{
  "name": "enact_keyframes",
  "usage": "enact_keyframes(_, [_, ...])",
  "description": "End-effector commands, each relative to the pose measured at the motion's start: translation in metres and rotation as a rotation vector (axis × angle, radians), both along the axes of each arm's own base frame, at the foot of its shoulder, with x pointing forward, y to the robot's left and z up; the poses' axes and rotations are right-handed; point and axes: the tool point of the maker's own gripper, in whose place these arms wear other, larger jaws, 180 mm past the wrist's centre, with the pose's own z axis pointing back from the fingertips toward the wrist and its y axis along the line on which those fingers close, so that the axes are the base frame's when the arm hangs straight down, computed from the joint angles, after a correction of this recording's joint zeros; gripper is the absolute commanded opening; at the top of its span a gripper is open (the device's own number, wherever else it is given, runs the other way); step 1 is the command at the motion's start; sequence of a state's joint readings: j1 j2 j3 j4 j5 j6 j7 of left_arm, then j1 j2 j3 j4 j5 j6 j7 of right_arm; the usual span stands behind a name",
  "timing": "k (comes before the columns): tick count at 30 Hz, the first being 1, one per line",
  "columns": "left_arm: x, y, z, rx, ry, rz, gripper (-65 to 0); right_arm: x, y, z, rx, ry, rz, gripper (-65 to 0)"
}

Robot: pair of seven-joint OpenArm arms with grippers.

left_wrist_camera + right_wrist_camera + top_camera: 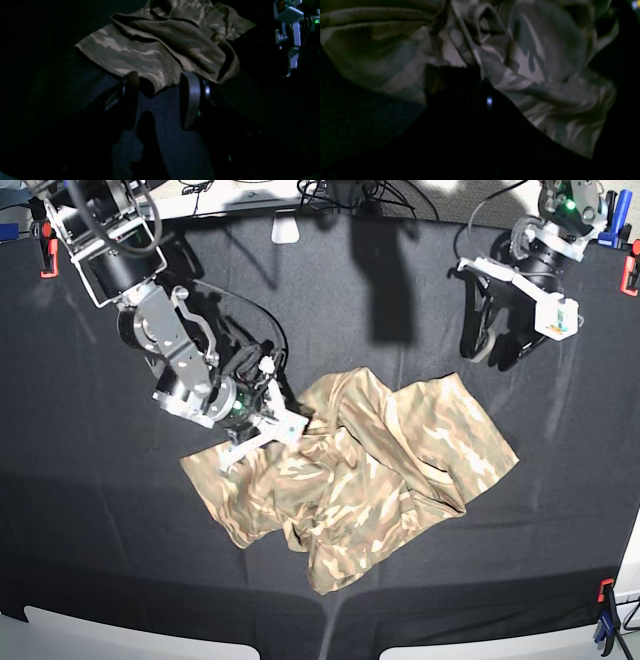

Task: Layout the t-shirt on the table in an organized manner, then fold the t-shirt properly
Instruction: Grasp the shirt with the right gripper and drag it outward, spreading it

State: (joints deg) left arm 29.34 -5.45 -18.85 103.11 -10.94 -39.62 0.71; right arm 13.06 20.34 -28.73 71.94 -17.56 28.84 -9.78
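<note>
1. Camouflage cloth, the shirt, lies crumpled near the middle of the table, a little toward the front edge. It is bunched in overlapping folds; no sleeve or collar can be picked out with certainty.

2. Layout: not done. The shirt is not flat, its outline is irregular, and a thick ridge of fabric runs across its middle. Folding has not begun, so nearly the whole task is judged to remain.

3. Right gripper: down at the shirt's edge nearest the back-left corner, in contact with the fabric. The right wrist view shows cloth gathered tight against the dark finger bodies, but the tips are lost in shadow. The gripper is clamped on fabric.

4. Left gripper: jaws part open, nothing between them. In the base view it hangs toward the back-right corner, apart from the shirt. The left wrist view looks past the fingers to the nearest shirt edge, lying on black cloth.

5. Outstanding, as judged:
   - spread the shirt flat, hem and shoulders pulled apart;
   - smooth the central ridge;
   - fold sleeves inward, then the body.

6. Risk: pulling from one side alone is likely to drag the bundle rather than open it.
</note>
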Motion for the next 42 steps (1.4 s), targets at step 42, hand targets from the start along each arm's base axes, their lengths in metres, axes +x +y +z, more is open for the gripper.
enact_keyframes(42, [0.075, -0.039, -0.024, 0.200, 0.270, -0.020, -40.1, 0.007, -0.389, 0.212, 0.025, -0.255, -1.189, -65.0])
